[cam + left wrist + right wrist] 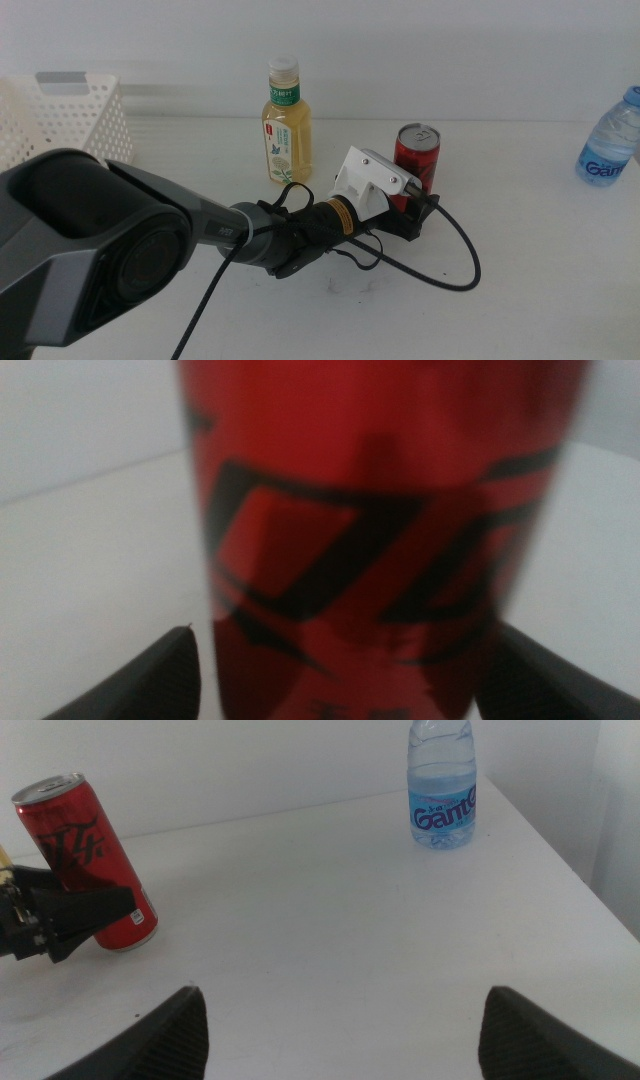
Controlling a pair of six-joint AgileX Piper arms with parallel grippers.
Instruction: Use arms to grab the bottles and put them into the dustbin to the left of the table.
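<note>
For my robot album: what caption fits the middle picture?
Left gripper reaches around the red can beside the tea bottle.

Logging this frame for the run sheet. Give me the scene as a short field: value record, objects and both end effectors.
left end effector: at the red can, jaws open either side of it
red can: upright, mid-table
tea bottle: upright, apart from the can
water bottle: upright, table's right edge
dustbin: far left; inside not visible
right end effector: open, waiting, out of middle view

white table (540, 290), tea bottle (286, 125), red can (417, 155), water bottle (610, 138), dustbin (70, 120)
</note>
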